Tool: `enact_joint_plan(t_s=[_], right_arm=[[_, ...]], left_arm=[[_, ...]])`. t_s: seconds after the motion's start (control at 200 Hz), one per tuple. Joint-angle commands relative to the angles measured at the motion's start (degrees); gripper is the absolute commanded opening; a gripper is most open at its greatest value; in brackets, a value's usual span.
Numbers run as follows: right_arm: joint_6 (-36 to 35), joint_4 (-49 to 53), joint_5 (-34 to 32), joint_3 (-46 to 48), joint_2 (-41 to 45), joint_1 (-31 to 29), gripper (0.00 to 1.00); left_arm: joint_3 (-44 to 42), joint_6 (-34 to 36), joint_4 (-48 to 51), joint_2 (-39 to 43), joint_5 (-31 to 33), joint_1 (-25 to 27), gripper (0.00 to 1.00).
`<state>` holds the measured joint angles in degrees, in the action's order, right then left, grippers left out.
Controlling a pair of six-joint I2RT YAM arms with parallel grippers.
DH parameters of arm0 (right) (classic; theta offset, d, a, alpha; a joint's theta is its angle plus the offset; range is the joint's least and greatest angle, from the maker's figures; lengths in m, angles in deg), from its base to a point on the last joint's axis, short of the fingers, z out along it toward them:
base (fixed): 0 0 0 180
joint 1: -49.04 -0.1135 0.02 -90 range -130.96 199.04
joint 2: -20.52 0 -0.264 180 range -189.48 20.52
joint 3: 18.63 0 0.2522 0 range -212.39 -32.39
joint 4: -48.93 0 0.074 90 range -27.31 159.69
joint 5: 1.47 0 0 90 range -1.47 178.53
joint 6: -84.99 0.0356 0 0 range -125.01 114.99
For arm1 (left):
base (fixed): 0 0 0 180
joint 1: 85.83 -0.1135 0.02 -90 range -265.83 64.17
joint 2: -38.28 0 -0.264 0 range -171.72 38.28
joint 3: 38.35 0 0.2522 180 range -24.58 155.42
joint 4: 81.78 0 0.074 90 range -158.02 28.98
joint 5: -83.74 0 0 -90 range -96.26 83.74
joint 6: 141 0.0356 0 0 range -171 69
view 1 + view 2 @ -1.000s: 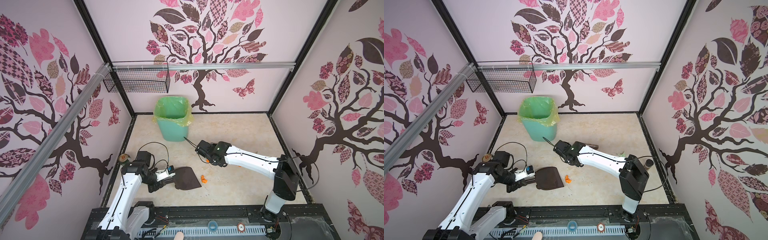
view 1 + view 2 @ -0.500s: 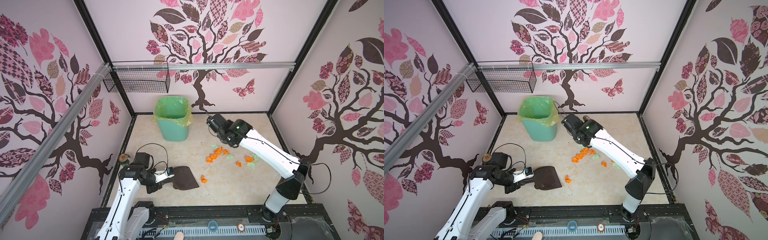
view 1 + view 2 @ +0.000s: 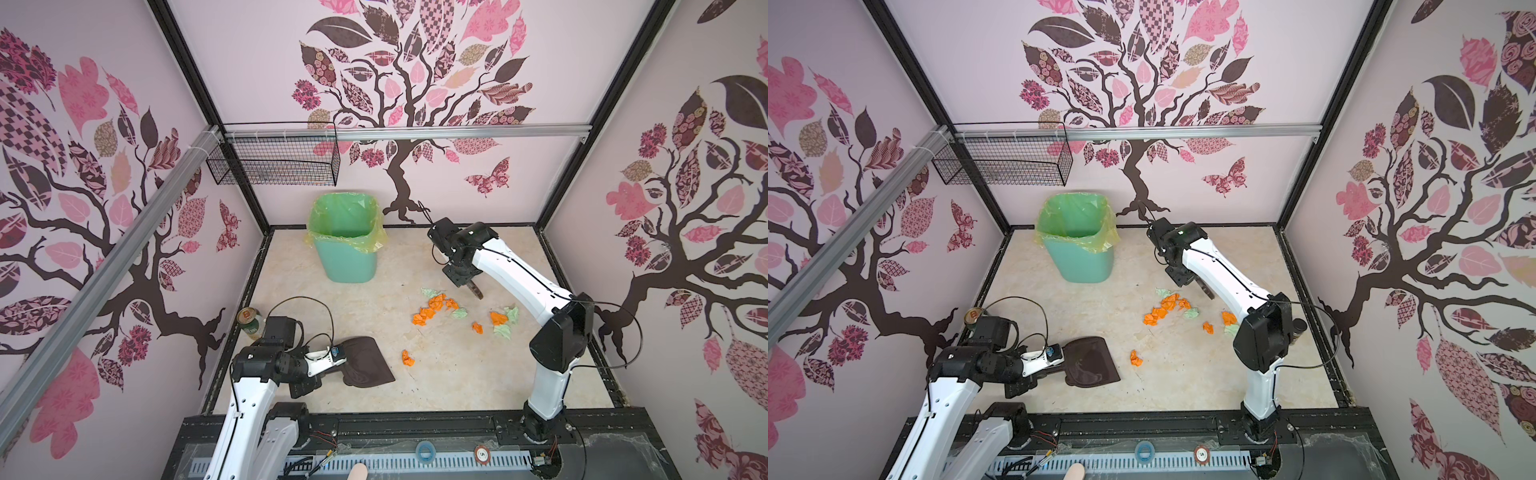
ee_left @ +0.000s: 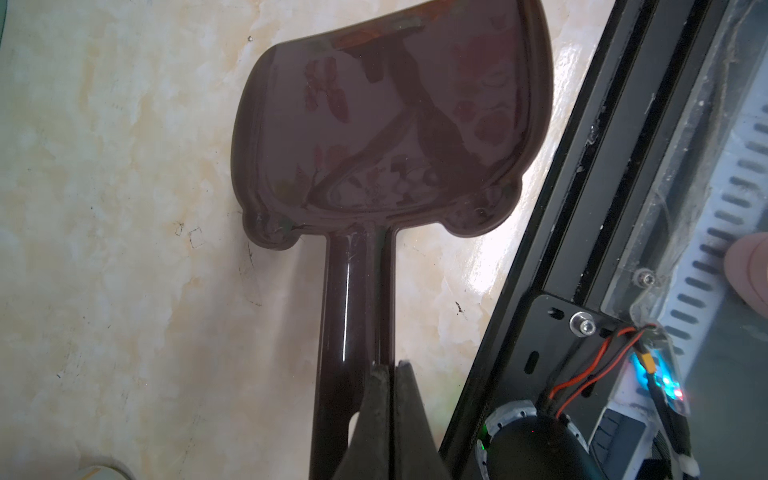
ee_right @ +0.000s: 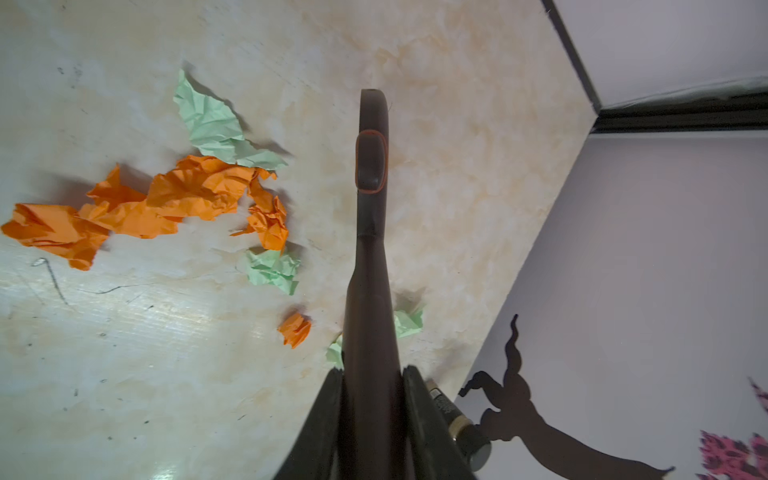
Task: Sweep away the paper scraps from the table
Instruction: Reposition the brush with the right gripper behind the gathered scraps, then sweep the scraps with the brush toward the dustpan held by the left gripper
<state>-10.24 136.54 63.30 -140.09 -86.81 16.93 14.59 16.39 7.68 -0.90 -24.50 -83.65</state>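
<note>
The paper scraps (image 3: 435,303) lie on the bench (image 3: 457,386) beside the right pincer (image 5: 372,374), clamped on a brush handle (image 5: 370,166) to push them toward the dustpan (image 4: 374,124), which the left pincer (image 4: 388,365) grips by its stem, flat, ready to catch.

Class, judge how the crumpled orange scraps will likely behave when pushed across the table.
Probably very light: the orange scraps are thin crumpled paper, so should slide easily on the glossy table. They lie loose and irregular, so likely tumble and scatter rather than travel together.
</note>
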Motion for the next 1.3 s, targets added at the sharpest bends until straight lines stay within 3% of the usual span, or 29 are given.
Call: enact_joint_plan(t_s=[0.0, 0.18, 0.455, 0.67, 0.9, 1.18, 1.296], right_arm=[[4.07, 2.78, 5.55, -0.70, -0.60, 0.83, 0.00], [5.22, 3.09, 8.13, 2.65, 1.67, 0.83, 0.00], [8.21, 2.79, 15.99, 5.52, 5.88, 0.74, 0.00], [9.52, 3.63, 20.99, 7.31, 7.22, 0.39, 0.00], [8.77, 4.94, 21.43, 7.10, 5.93, -2.08, 0.00], [10.05, 6.70, 21.80, 1.50, 0.52, -8.46, 0.00], [11.18, 7.44, 22.10, -0.28, -0.64, -10.67, 0.00]], left_arm=[[-2.23, -3.51, -0.77, 3.48, -1.17, 0.99, 0.00], [-2.29, -4.42, -1.20, 3.68, 0.45, 3.87, 0.00], [-5.95, -4.91, -9.52, -0.22, 12.29, 18.33, 0.00], [-4.84, -7.17, -14.60, -6.16, 13.89, 19.25, 0.00], [-4.49, -10.65, -17.71, -8.63, 14.84, 20.79, 0.00], [-3.87, -17.47, -18.91, -11.66, 19.41, 29.94, 0.00], [-3.76, -18.69, -20.27, -14.23, 19.11, 30.63, 0.00]])
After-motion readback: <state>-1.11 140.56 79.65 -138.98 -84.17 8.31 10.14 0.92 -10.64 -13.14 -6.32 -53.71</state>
